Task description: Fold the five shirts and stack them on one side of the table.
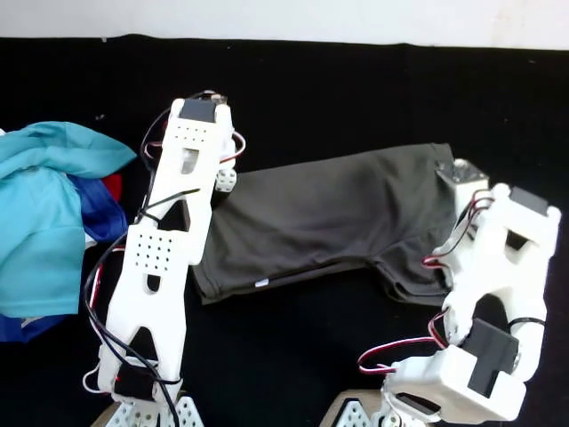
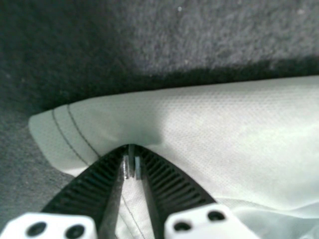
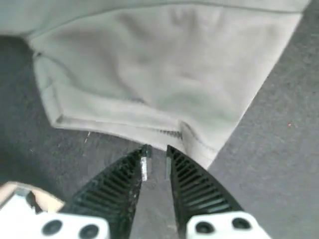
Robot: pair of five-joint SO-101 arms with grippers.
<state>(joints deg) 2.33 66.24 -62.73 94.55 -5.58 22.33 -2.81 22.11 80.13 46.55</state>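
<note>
Right, from the high view I have the grey shirt lying spread across the middle of the black table, partly doubled over, with the left arm stretched to its one end and the right arm hunched at the other; the pile of shirts in teal, blue and red waits at the table's edge beyond the left arm. I judge the cloth light, limp and apt to sag or slide between two holds, so I would take it by its stitched edges, where the doubled fabric gives the fingers something to bite. In the left wrist view the left gripper is pinched together on the shirt just inside the hem corner, a small crease rising from the tips, so I read it as holding fabric. In the right wrist view the right gripper stands parted by only a narrow gap, holding nothing, its tips over bare table just beside the stitched edge of the sleeve; I think it needs to open wider before it can take that edge.
</note>
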